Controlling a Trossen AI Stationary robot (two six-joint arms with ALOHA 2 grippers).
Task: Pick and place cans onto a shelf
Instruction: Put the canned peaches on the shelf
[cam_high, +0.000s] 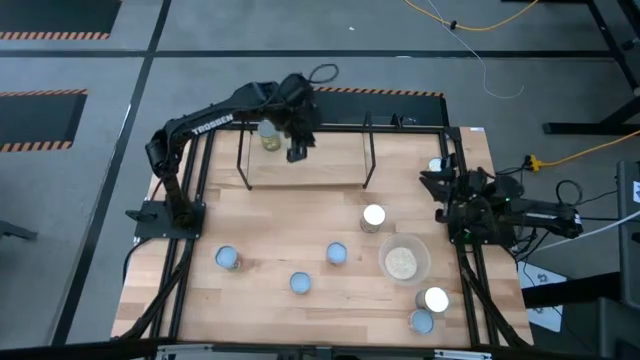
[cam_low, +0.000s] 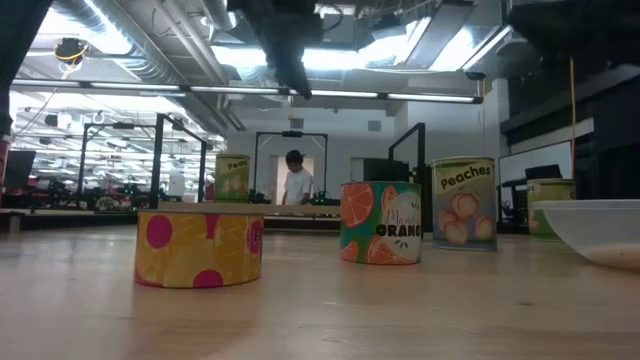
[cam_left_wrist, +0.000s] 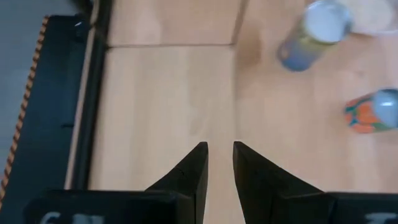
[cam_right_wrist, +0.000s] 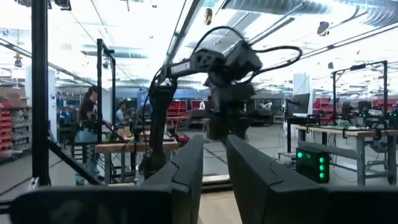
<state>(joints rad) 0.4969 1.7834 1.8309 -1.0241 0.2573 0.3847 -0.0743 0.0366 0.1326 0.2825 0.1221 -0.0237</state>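
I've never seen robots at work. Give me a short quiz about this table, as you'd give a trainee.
1. How many cans stand on the shelf?
2. True or false: the left gripper, above the shelf, is holding a can.
3. What lies in the clear bowl? A) water B) beige grains C) a can

Key: 1) One; the others stand on the table. 2) False; its fingers stand slightly apart with nothing between them. 3) B.
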